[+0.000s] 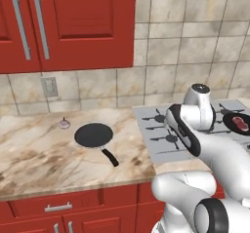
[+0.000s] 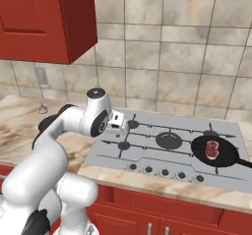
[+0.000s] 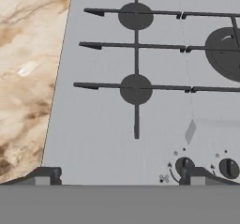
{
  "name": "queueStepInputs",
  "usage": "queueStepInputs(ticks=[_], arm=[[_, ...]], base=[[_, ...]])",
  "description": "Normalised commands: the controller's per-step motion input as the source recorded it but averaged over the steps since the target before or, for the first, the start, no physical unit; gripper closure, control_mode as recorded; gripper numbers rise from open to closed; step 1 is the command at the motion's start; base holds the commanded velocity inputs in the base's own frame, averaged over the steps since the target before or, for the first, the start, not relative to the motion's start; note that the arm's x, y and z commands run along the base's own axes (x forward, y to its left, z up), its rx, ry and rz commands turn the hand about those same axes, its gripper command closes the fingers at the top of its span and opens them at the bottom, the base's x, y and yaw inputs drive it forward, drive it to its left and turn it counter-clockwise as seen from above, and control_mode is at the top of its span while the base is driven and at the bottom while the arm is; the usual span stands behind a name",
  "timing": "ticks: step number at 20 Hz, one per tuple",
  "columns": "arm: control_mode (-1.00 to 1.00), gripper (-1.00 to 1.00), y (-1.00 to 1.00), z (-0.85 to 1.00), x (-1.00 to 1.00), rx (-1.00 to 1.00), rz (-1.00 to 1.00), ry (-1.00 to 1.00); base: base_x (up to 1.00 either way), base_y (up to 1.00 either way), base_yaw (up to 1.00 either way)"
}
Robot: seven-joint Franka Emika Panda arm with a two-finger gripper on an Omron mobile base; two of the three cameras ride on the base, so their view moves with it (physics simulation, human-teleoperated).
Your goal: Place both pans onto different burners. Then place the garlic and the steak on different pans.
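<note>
The two-finger gripper (image 3: 117, 176) is spread wide, empty, above the silver-grey cooktop (image 3: 103, 138); a shallow black frying pan (image 1: 93, 135) lies on the marble counter (image 1: 39, 159).

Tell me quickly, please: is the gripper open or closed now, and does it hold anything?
Gripper: open, fingers wide apart, holding nothing, above the cooktop.

Light: even, bright, flat — rendered, no visible source.
Shadows: faint soft patch on cooktop (image 3: 190, 131) above the knobs (image 3: 183, 164).
Glare: pale sheen on arm shell.
Sharpness: soft — coarse, blocky edges near cooktop grates.
</note>
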Motion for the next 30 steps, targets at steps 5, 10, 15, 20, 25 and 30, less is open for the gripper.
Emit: queueStepInputs(ticks=[5,10,15,20,25,30], arm=[[1.00,-1.00,0.00,0.00,0.00,0.00,0.00,0.00],[1.00,-1.00,0.00,0.00,0.00,0.00,0.00,0.00],[1.00,-1.00,0.00,0.00,0.00,0.00,0.00,0.00],[1.00,-1.00,0.00,0.00,0.00,0.00,0.00,0.00],[1.00,-1.00,0.00,0.00,0.00,0.00,0.00,0.00],[1.00,-1.00,0.00,0.00,0.00,0.00,0.00,0.00]], base=[[0.25,0.33,0.00],[0.39,0.00,0.00],[0.26,0.00,0.00],[0.17,0.00,0.00],[0.27,0.00,0.00],[0.48,0.03,-0.01]])
